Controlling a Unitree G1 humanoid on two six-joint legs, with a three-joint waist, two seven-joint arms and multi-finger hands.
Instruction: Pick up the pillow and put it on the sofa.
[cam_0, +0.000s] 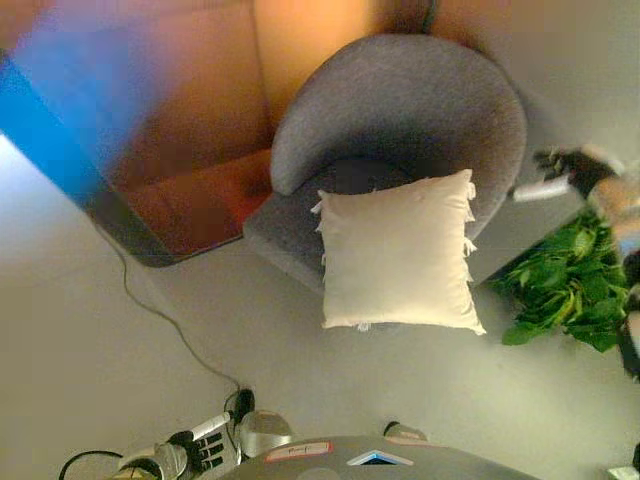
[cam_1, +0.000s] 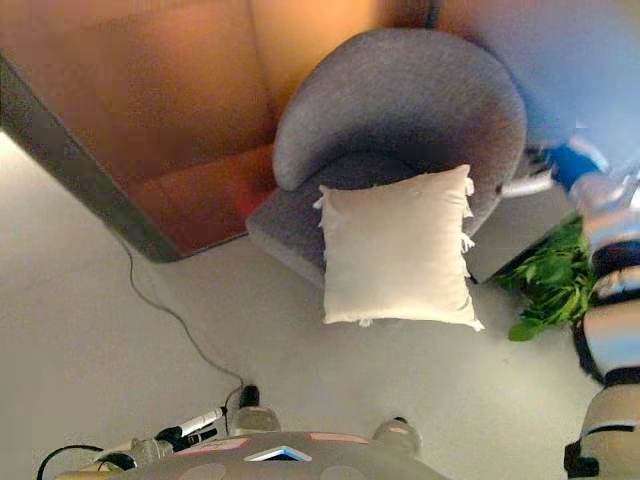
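Note:
A cream square pillow (cam_0: 398, 252) with small tassels leans on the front edge of the seat of a round grey armchair (cam_0: 400, 110). Its lower part hangs over the grey floor. My right hand (cam_0: 568, 170) is to the right of the armchair's backrest, apart from the pillow, with its fingers stretched out and holding nothing. My left hand (cam_0: 205, 445) is low at the bottom left, far from the pillow, with its fingers relaxed and empty.
A green leafy plant (cam_0: 565, 285) stands on the floor right of the armchair, beside a grey box (cam_0: 520, 235). A brown wooden panel (cam_0: 190, 150) fills the upper left. A thin grey cable (cam_0: 150, 310) runs across the floor at the left.

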